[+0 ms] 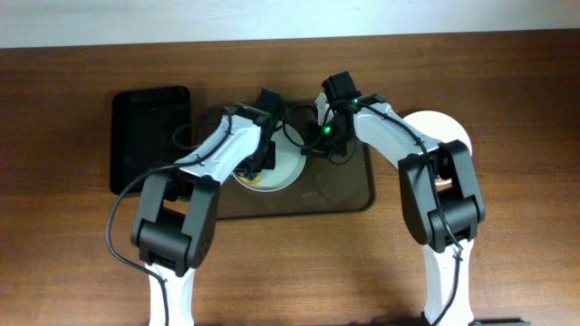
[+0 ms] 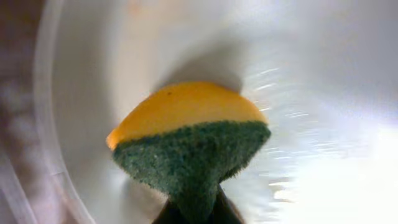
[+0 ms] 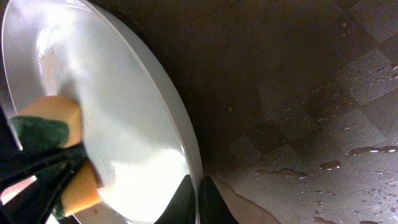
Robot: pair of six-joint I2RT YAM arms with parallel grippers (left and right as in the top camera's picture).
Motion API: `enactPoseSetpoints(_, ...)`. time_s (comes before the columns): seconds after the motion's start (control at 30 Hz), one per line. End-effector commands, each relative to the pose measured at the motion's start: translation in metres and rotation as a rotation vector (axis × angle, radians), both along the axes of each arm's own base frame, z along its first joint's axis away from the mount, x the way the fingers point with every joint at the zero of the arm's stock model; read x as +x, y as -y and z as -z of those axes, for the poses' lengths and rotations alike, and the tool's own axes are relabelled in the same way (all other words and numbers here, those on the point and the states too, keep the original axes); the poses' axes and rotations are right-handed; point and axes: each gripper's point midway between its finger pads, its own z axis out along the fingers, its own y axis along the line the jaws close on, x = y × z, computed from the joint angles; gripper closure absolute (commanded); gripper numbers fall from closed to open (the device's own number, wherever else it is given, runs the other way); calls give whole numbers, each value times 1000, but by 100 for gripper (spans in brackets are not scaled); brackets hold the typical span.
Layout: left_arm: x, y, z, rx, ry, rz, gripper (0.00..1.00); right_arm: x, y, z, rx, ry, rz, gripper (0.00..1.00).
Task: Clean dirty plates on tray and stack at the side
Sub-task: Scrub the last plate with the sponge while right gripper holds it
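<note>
Sponge (image 2: 193,155) clamped in my left pincer (image 2: 193,214), against plate (image 2: 323,93) at tray (image 3: 298,93) left edge; right pincer (image 3: 198,199) pinches its rim.

Overhead looks straight down; both wrist views sit close on the same plate (image 2: 329,68)

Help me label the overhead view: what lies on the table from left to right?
small black tray → white plate in the middle → white plate at far right
</note>
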Motion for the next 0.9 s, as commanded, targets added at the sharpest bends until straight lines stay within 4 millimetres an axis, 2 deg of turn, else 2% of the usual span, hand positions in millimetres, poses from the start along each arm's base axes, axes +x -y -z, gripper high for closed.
enactPoseSetpoints(0.0,-32,28,46,-224,-199,-27,99,-1,1,0,6,-2,-4,96)
enactPoseSetpoints(0.17,12,0,54,-197,-54,-85,99,-1,4,2,-14,-6,1,96)
enactPoseSetpoints(0.3,45,-34,52,-31,103,-115,99,-2,4,3,-15,-8,0,96)
enactPoseSetpoints(0.37,34,-31,54,-49,52,-108,99,-2,4,3,-14,-8,0,96)
enactPoseSetpoints(0.43,1,-15,56,-181,-114,-81,100,-2,4,3,-15,-8,0,96)
enactPoseSetpoints(0.5,-30,-13,50,-250,-269,-116,100,-2,4,3,-15,-7,0,96)
enactPoseSetpoints(0.53,-43,-6,46,-307,-333,-119,99,-2,4,2,-14,-6,0,96)
enactPoseSetpoints(0.57,-46,-2,44,-331,-351,-101,100,-1,4,2,-14,-5,0,96)
enactPoseSetpoints(0.7,-42,7,42,-386,-335,-69,99,-2,4,2,-15,-8,0,96)
enactPoseSetpoints(0.87,20,-2,50,-308,-64,-41,99,-2,4,3,-15,-7,0,96)
